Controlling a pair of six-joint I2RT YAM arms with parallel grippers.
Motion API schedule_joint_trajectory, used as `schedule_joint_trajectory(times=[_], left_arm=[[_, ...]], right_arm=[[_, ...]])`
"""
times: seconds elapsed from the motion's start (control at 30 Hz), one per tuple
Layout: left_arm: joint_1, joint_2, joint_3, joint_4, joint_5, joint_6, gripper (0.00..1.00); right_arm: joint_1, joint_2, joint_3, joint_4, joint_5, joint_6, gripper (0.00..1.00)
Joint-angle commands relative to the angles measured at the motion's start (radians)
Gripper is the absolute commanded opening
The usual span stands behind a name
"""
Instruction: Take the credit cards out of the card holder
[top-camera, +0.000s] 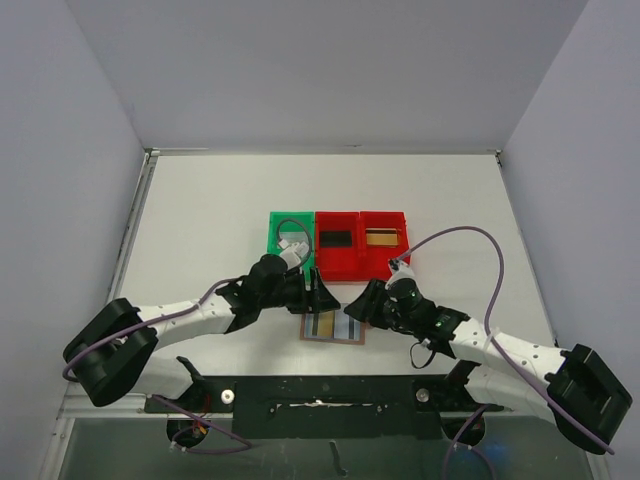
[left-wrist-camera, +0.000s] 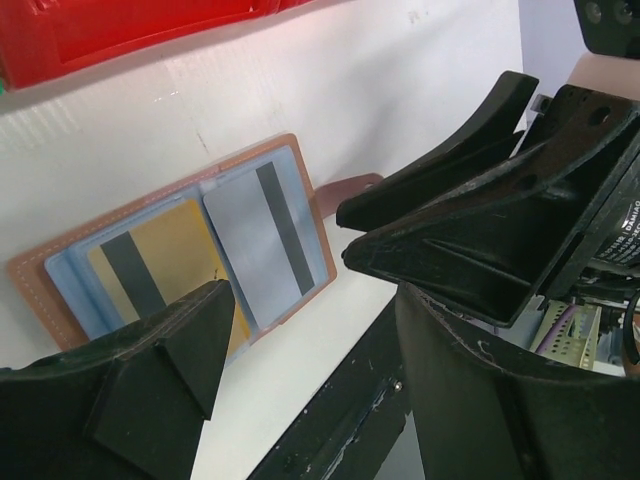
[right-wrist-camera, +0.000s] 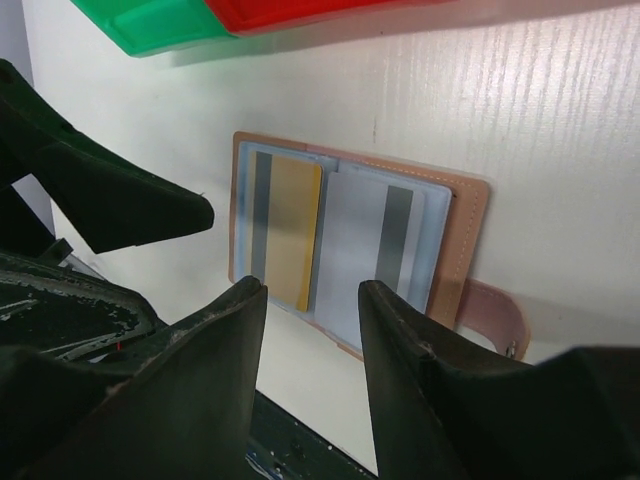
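Note:
The tan card holder (top-camera: 352, 334) lies open and flat on the table, between both grippers. In its clear pockets lie two credit cards, a gold-tan one (right-wrist-camera: 285, 230) (left-wrist-camera: 170, 260) and a silver-grey one (right-wrist-camera: 375, 250) (left-wrist-camera: 262, 240), each with a dark stripe. My left gripper (top-camera: 318, 292) (left-wrist-camera: 312, 300) hovers at the holder's far left edge, open, with nothing between its fingers. My right gripper (top-camera: 365, 305) (right-wrist-camera: 312, 290) hovers over the holder's right side, jaws apart and empty. The holder's strap (right-wrist-camera: 495, 310) sticks out to the right.
Behind the holder stand a green bin (top-camera: 276, 222) and two red bins (top-camera: 337, 265) (top-camera: 383, 218). A black card (top-camera: 337, 239) lies in the middle bin, a gold-tan one (top-camera: 378, 237) in the right one. A black rail (top-camera: 320, 392) runs along the near edge.

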Motion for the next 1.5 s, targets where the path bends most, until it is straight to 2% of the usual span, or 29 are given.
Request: schedule_joint_trajectory(times=[0.0, 0.37, 0.53, 0.63, 0.77, 0.87, 1.1, 1.3, 1.47], left_arm=[[-0.002, -0.042, 0.004, 0.016, -0.022, 0.008, 0.64], [-0.018, -0.002, -0.01, 0.05, -0.041, -0.104, 0.61], [-0.034, 0.05, -0.011, 0.109, -0.025, -0.131, 0.55], [-0.04, 0.083, 0.002, 0.106, -0.017, -0.127, 0.53], [-0.051, 0.114, -0.008, 0.077, -0.037, -0.139, 0.51], [-0.058, 0.134, -0.032, 0.118, -0.041, -0.157, 0.5], [-0.068, 0.196, -0.037, 0.141, -0.046, -0.19, 0.42], [-0.068, 0.184, -0.078, 0.14, -0.09, -0.225, 0.41], [-0.067, 0.178, -0.106, 0.206, -0.081, -0.252, 0.41]], right_arm=[[-0.003, 0.026, 0.047, 0.003, 0.013, -0.008, 0.43], [-0.013, 0.097, 0.041, -0.053, -0.007, 0.011, 0.39], [-0.027, 0.133, 0.023, -0.054, -0.034, 0.014, 0.31], [-0.031, 0.145, 0.016, -0.079, -0.016, 0.024, 0.3], [-0.036, 0.165, -0.022, -0.041, -0.034, 0.048, 0.24], [-0.038, 0.181, -0.048, -0.013, -0.043, 0.064, 0.22], [-0.038, 0.222, -0.067, 0.039, -0.063, 0.082, 0.19], [-0.036, 0.242, -0.055, 0.048, -0.072, 0.084, 0.16], [-0.038, 0.25, -0.043, 0.065, -0.107, 0.069, 0.15]])
